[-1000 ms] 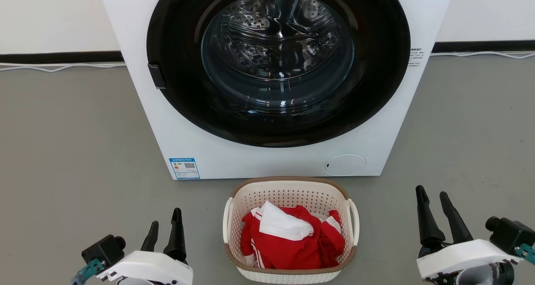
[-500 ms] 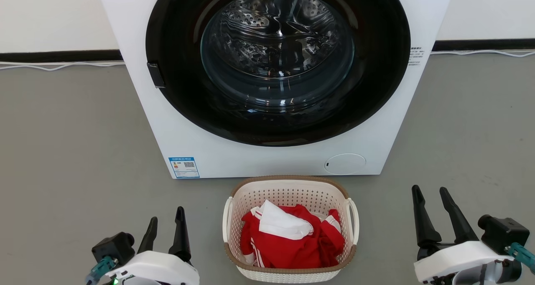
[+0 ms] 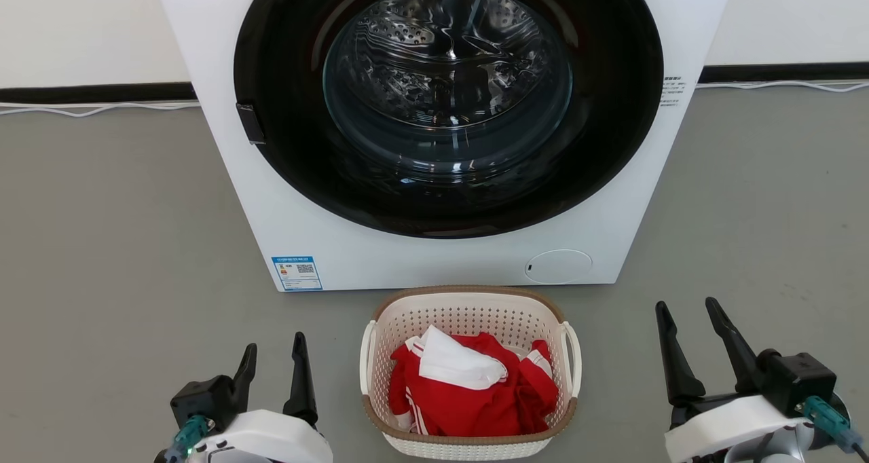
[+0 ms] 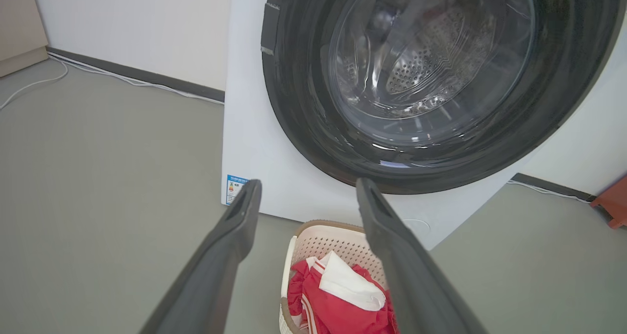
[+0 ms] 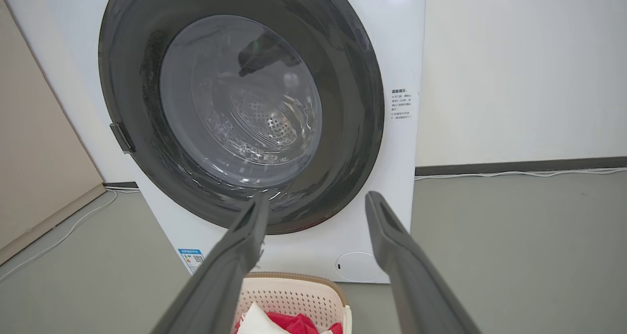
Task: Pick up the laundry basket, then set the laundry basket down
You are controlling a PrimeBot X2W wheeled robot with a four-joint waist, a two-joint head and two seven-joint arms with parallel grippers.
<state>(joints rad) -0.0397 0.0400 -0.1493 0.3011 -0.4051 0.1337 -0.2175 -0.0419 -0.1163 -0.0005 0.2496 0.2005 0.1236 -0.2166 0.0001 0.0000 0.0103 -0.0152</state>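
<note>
The laundry basket, cream-white and perforated with a brown rim and white loop side handles, stands on the grey floor just before the washing machine, holding red and white clothes. It also appears in the left wrist view and the right wrist view. My left gripper is open to the left of the basket, apart from it. My right gripper is open to the right of the basket, farther from it. Neither holds anything.
A white front-loading washing machine with a closed dark round door stands right behind the basket. White cables run along the wall's dark skirting. A beige panel stands at the machine's left, and a red object on its far side.
Both grippers have moved inward toward the basket and turned slightly, their wrist cameras swinging round. The basket stays in place. The view shifted a little.
</note>
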